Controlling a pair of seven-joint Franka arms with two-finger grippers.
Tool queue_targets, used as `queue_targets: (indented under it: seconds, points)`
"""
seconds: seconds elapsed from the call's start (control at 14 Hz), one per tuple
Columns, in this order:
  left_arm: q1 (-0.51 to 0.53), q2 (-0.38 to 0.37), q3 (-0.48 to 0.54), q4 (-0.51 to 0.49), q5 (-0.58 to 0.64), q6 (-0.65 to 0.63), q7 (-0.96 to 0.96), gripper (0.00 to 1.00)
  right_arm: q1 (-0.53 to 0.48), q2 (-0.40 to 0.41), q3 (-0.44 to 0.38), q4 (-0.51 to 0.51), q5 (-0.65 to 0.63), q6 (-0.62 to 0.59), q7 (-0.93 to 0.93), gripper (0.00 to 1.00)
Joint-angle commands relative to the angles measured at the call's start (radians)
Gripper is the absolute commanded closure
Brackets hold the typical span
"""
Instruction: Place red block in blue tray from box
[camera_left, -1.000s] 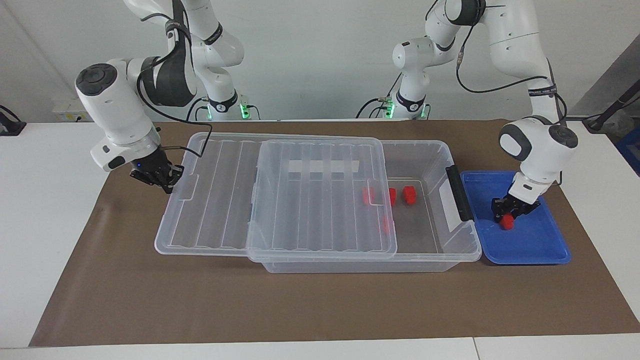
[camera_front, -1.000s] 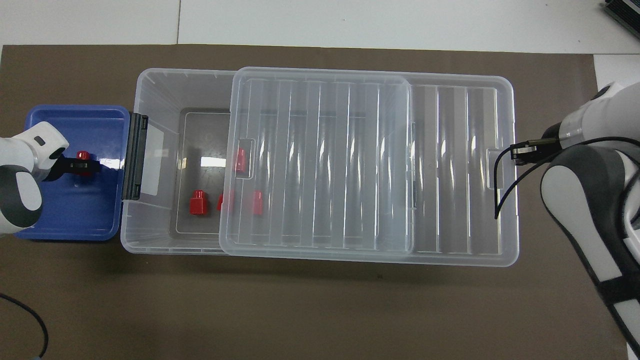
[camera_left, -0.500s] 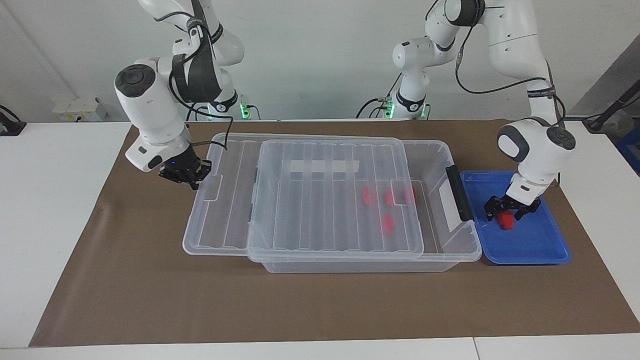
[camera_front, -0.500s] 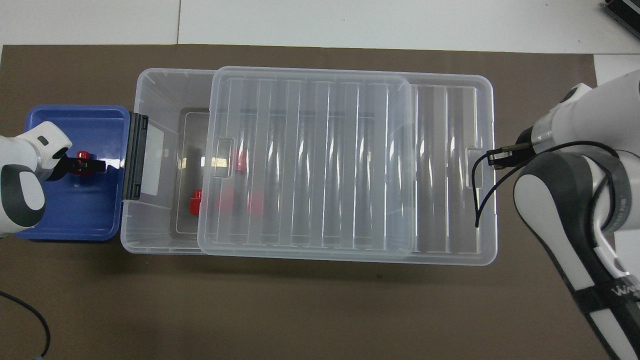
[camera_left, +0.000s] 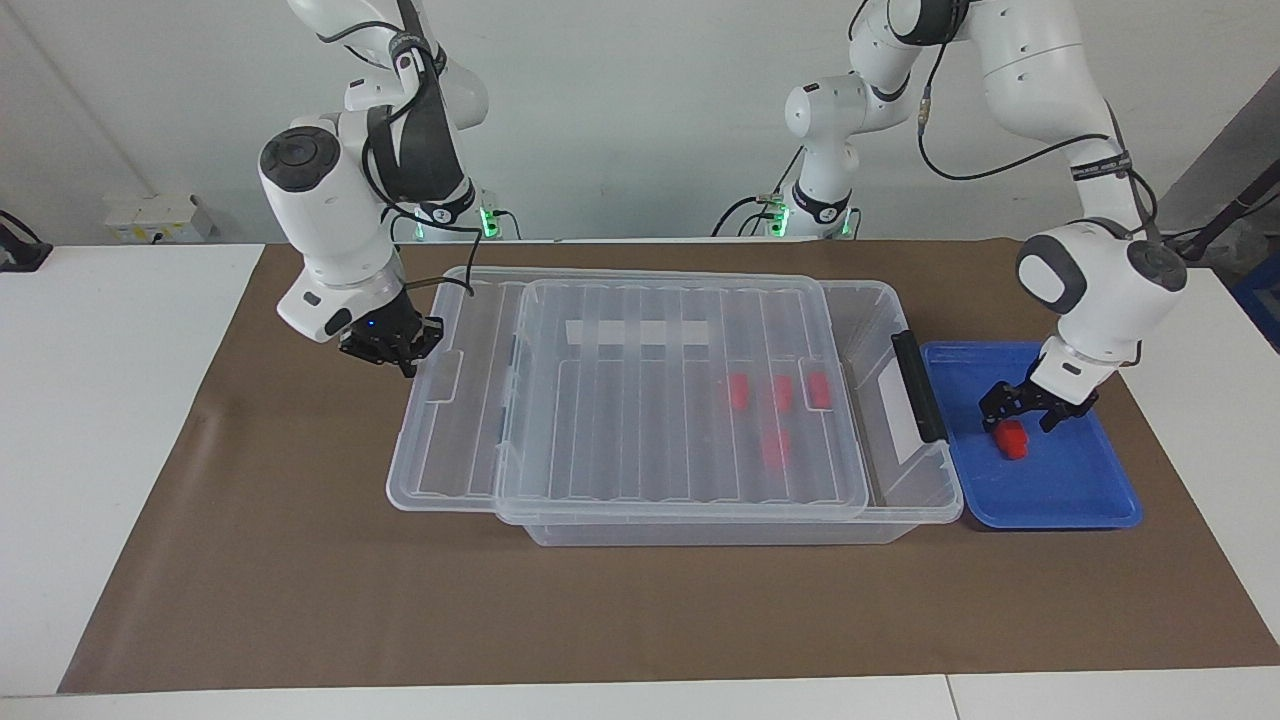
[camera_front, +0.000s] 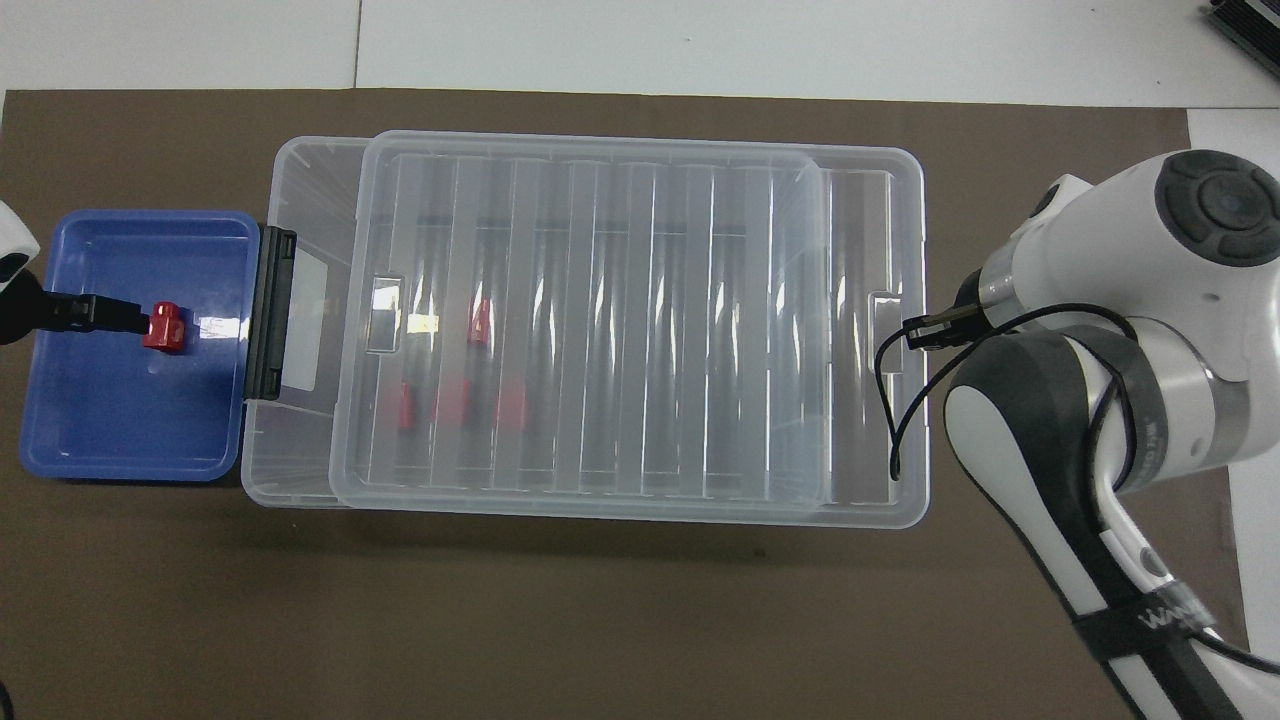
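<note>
One red block (camera_left: 1014, 438) (camera_front: 165, 327) lies in the blue tray (camera_left: 1070, 490) (camera_front: 110, 420). My left gripper (camera_left: 1022, 410) (camera_front: 122, 317) is open just above that block and holds nothing. The box (camera_left: 880, 325) (camera_front: 262, 440) stands beside the tray, toward the right arm's end. Its ribbed lid (camera_left: 650, 400) (camera_front: 640, 330) covers nearly all of it. Several more red blocks (camera_left: 782, 392) (camera_front: 452, 400) show through the lid. My right gripper (camera_left: 392, 352) (camera_front: 918, 328) is shut on the lid's end rim.
The box's black clip (camera_left: 917, 385) (camera_front: 270, 312) faces the tray. A brown mat (camera_left: 300, 560) (camera_front: 600, 620) covers the table under everything. The lid overhangs the box toward the right arm's end.
My right gripper has slid the lid toward the left arm's end, and it now covers the blocks in the box. My left gripper has opened, let go of the red block in the tray and risen.
</note>
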Motion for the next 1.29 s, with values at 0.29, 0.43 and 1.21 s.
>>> queue_targets:
  seconds: [0.29,0.43,1.21]
  points:
    - [-0.013,-0.207,-0.001,0.054,-0.009,-0.316,-0.026,0.0,0.068,-0.028,0.01,-0.027,0.021,-0.004,0.086,1.0]
    - [-0.025,-0.209,0.0,0.057,-0.009,-0.301,-0.026,0.0,0.088,-0.028,0.01,-0.027,0.028,-0.001,0.101,1.0]
    - [-0.349,-0.183,0.145,0.27,0.091,-0.459,-0.177,0.0,0.12,-0.028,0.017,-0.025,0.053,0.003,0.113,1.0]
